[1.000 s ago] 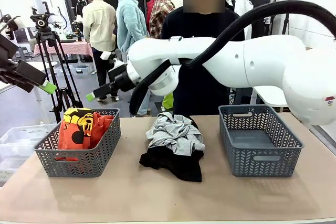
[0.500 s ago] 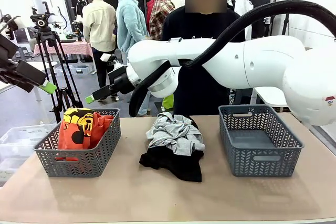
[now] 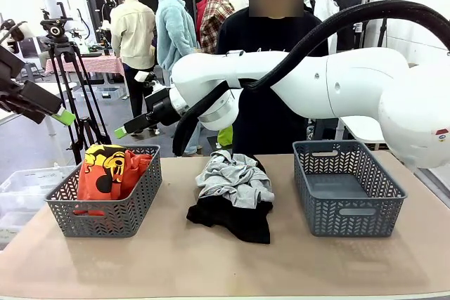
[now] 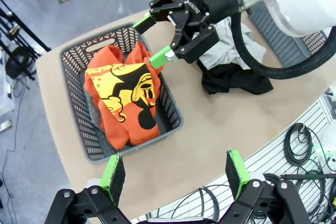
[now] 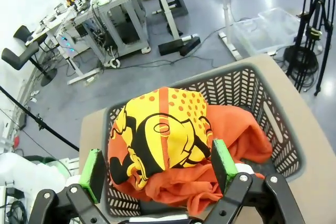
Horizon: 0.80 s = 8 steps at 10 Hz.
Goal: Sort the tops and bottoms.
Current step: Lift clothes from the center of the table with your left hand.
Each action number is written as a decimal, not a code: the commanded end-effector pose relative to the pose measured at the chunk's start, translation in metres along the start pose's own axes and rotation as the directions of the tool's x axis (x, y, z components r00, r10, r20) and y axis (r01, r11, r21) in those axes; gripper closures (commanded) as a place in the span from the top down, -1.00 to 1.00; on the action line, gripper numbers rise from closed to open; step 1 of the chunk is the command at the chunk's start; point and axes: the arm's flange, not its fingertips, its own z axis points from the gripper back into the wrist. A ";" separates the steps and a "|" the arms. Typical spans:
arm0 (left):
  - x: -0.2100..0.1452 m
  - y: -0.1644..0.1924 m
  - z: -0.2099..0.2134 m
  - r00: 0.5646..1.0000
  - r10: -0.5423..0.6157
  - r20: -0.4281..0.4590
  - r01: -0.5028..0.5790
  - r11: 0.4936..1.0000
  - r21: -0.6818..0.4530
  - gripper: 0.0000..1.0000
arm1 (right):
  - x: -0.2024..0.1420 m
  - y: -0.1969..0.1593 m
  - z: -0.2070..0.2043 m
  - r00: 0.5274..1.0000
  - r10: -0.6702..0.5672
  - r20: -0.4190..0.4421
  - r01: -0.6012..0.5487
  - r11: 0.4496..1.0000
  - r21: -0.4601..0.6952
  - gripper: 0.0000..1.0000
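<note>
Orange-red shirt (image 3: 105,170) lodged in left basket (image 3: 105,221); right gripper (image 4: 152,40) above it and left gripper (image 4: 175,174) both spread, empty. Grey sweatshirt (image 3: 235,177) judged next to be grasped

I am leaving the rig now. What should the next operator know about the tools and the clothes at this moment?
Left tool: open, empty, raised at the left side of the table.
Right tool: open, empty, over the left basket.
Done: orange-red shirt is in the left basket.
Left to do: light grey sweatshirt lies on the black garment at mid-table; both unsorted.
</note>
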 end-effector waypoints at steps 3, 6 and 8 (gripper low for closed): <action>0.002 0.001 0.001 1.000 0.002 0.000 -0.002 1.000 -0.001 1.00 | 0.003 -0.001 0.001 1.000 0.018 -0.003 -0.018 1.000 -0.008 1.00; 0.002 0.001 0.001 1.000 0.002 0.000 -0.002 1.000 -0.001 1.00 | 0.000 0.000 0.000 1.000 0.000 0.000 0.000 1.000 0.000 1.00; 0.002 0.001 0.001 1.000 0.002 0.000 -0.002 1.000 -0.001 1.00 | 0.021 0.047 0.066 0.999 0.042 -0.025 -0.044 0.991 -0.123 1.00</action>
